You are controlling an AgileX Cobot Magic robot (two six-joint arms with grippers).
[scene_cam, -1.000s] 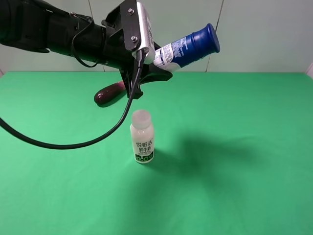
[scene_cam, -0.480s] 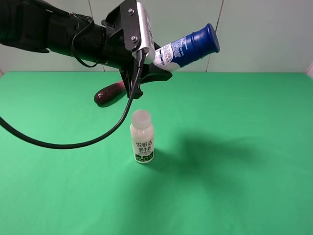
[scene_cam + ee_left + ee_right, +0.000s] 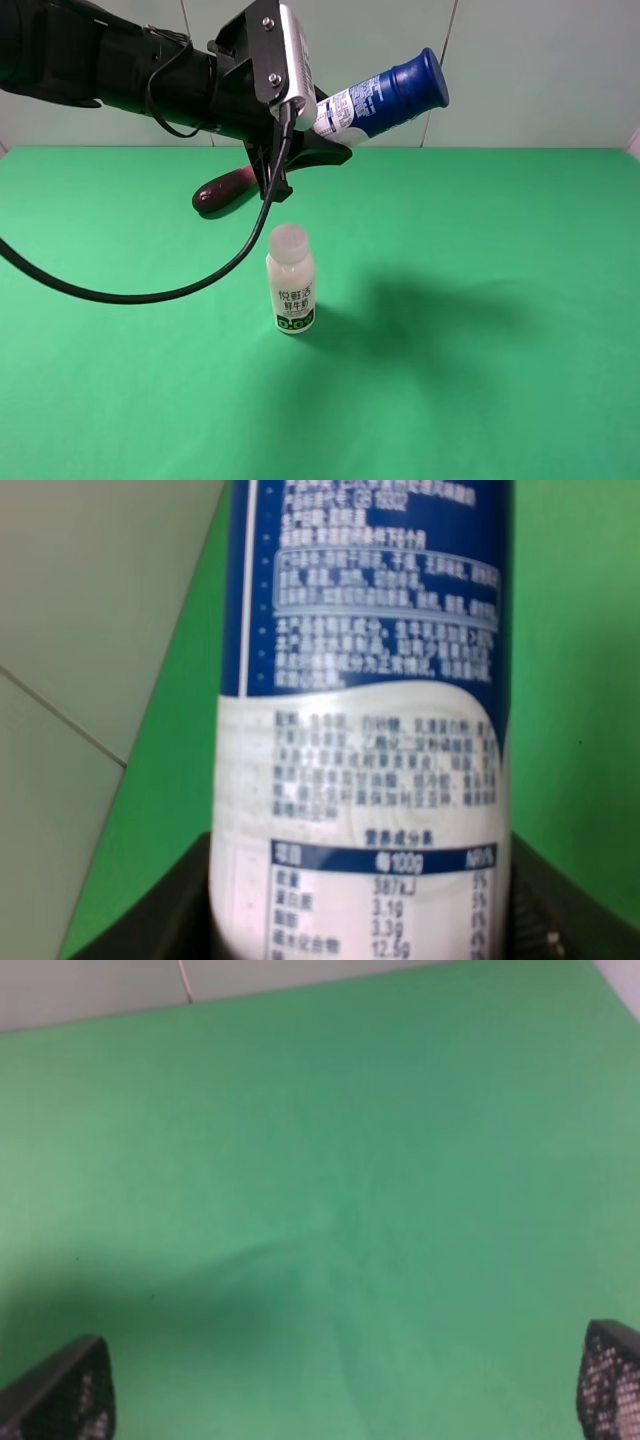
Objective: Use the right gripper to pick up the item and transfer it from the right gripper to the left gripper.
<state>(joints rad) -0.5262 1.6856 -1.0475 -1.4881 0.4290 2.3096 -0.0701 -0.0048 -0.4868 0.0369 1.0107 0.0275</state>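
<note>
White-and-blue bottle (image 3: 385, 100) held in the air over the far part of the green cloth (image 3: 500, 350), tilted, blue cap highest and pointing to the right of the high view. Left gripper (image 3: 315, 128) clamped on its white lower body; label fills the left wrist view. Right gripper (image 3: 338, 1380) spread wide, holding nothing, only cloth beneath. Milk bottle (image 3: 290, 280) upright on cloth. Eggplant (image 3: 225, 190) lies behind it, partly hidden by the left arm.
</note>
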